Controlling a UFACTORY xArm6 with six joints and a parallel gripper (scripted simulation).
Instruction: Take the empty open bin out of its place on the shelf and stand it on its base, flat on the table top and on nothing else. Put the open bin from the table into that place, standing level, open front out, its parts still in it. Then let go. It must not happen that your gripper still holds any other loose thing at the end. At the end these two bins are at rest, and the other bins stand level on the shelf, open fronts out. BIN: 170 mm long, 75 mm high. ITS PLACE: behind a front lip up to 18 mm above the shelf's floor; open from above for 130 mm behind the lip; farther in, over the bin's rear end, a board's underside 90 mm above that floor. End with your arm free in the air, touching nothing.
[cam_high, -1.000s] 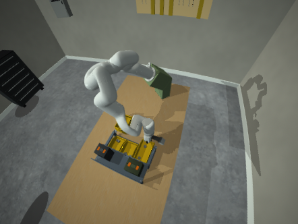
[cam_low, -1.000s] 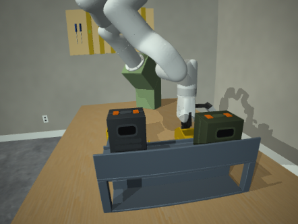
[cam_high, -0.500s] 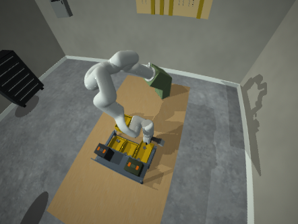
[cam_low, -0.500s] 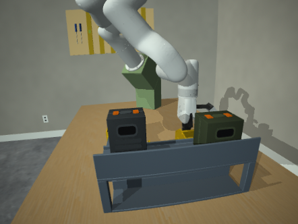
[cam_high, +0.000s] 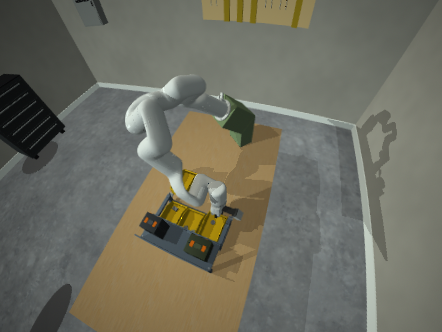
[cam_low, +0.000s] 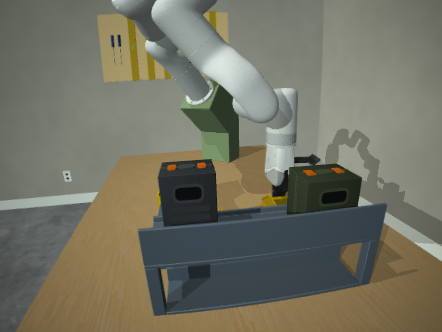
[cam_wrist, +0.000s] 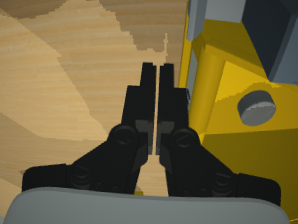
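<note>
A grey-blue shelf (cam_high: 174, 236) (cam_low: 260, 240) stands on the wooden table (cam_high: 150, 290). Three yellow open bins sit side by side in it: left (cam_high: 175, 210), middle (cam_high: 192, 218) and right (cam_high: 210, 227) (cam_wrist: 220, 90). The wrist view shows a round grey part (cam_wrist: 256, 107) in the right bin. Another yellow bin (cam_high: 189, 176) stands on the table in front of the shelf, mostly hidden by my arm. My gripper (cam_high: 216, 214) (cam_low: 276, 189) (cam_wrist: 157, 82) is shut and empty. It points down over bare table, close beside the right bin's open front. I cannot tell which bin is empty.
A black box (cam_high: 153, 225) (cam_low: 188, 192) and a dark green box (cam_high: 197, 246) (cam_low: 324, 192) stand on the shelf's top board. My arm's green base (cam_high: 239, 122) (cam_low: 217, 130) stands at the table's far end. A black cabinet (cam_high: 22, 115) stands on the floor at the left.
</note>
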